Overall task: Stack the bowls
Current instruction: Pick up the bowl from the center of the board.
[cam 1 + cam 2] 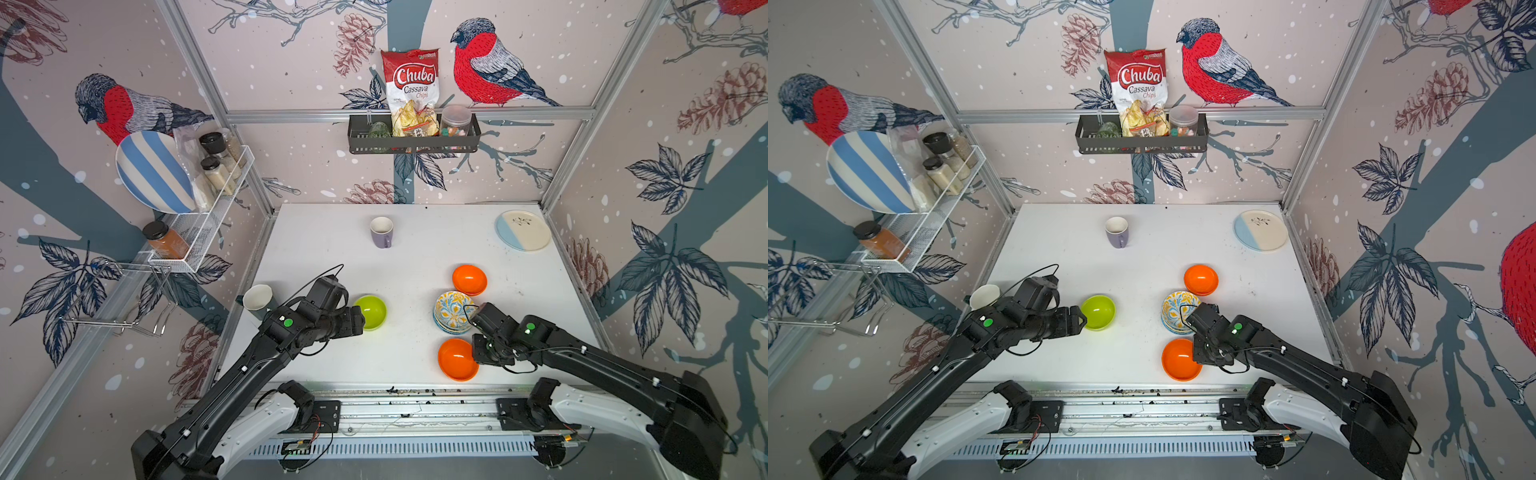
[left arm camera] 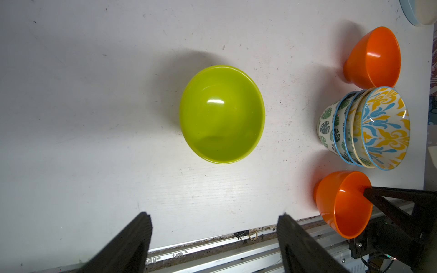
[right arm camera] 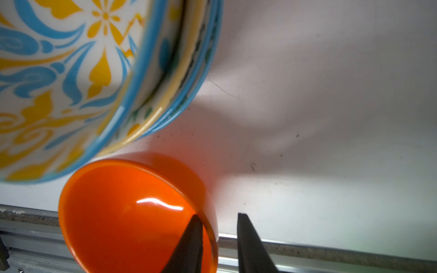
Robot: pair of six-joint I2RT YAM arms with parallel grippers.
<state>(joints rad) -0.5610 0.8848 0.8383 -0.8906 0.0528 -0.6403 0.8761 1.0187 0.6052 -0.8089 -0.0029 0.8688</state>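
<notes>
The white counter (image 1: 316, 257) fills the enclosure floor, and the left arm (image 1: 249, 365) and right arm (image 1: 602, 365) reach over it from the near rail. On the walls hang a wire shelf (image 1: 199, 232) carrying a striped plate (image 1: 151, 172) and jars, and a black rack (image 1: 413, 143) holding a chips bag (image 1: 411, 89). A cream-and-blue plate (image 1: 523, 230) lies flat in the far right corner, well apart from the bowls.

On the right half, the stack of patterned bowls (image 1: 451, 311), leaf-print below and yellow-and-blue floral on top, sits between two orange ones. The far orange bowl (image 1: 469, 279) is just beside it on the far side, and the near orange bowl (image 1: 455, 359) just beside it toward the rail. The right arm's wrist hangs over the stack's right edge in both top views. The lime bowl (image 1: 372, 311) stands alone left of centre. A purple mug (image 1: 381, 232) stands upright farther back, and a cup (image 1: 257, 297) at the left edge is partly hidden behind the left arm.

The left end effector (image 2: 214, 222) hovers just beside the lime bowl, fingers spread wide and empty. The right end effector (image 3: 218, 218) straddles the near orange bowl's rim, one finger inside and one outside. A sliver of counter shows between the outer finger and the bowl wall, so it is not clamped.
</notes>
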